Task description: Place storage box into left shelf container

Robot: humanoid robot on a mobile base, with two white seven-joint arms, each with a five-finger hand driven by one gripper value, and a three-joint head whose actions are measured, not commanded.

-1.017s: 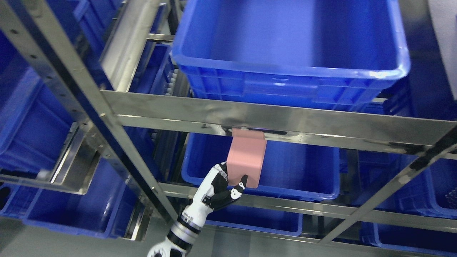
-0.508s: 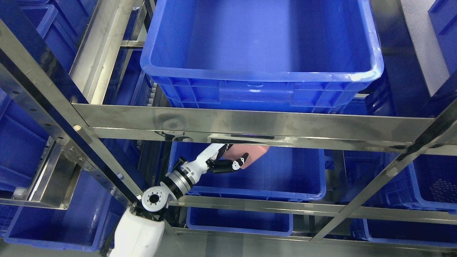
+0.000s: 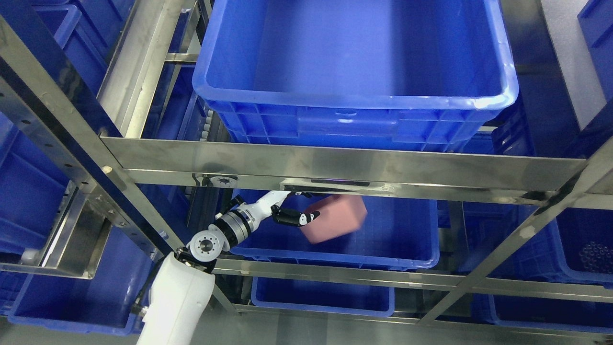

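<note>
The pink storage box (image 3: 335, 221) is blurred and tilted in the air, just inside the blue container (image 3: 412, 239) on the middle shelf level, below the steel front rail (image 3: 383, 167). My left hand (image 3: 294, 211) reaches into that container from the lower left. Its thumb tip is at the box's left edge and the fingers look spread, with no grip on the box. The upper fingers are partly hidden behind the rail. My right arm is out of view.
A large blue crate (image 3: 354, 120) sits on the shelf above. A slanted steel post (image 3: 72, 120) crosses the left side, another (image 3: 527, 230) the right. More blue crates are below (image 3: 321, 297), far left (image 3: 28, 191) and right (image 3: 574, 258).
One second ago the hand held the box upright in front of the container. It carried it down and in under the rail. Now the box has left the hand and drops, tilted. The camera also shifted.
</note>
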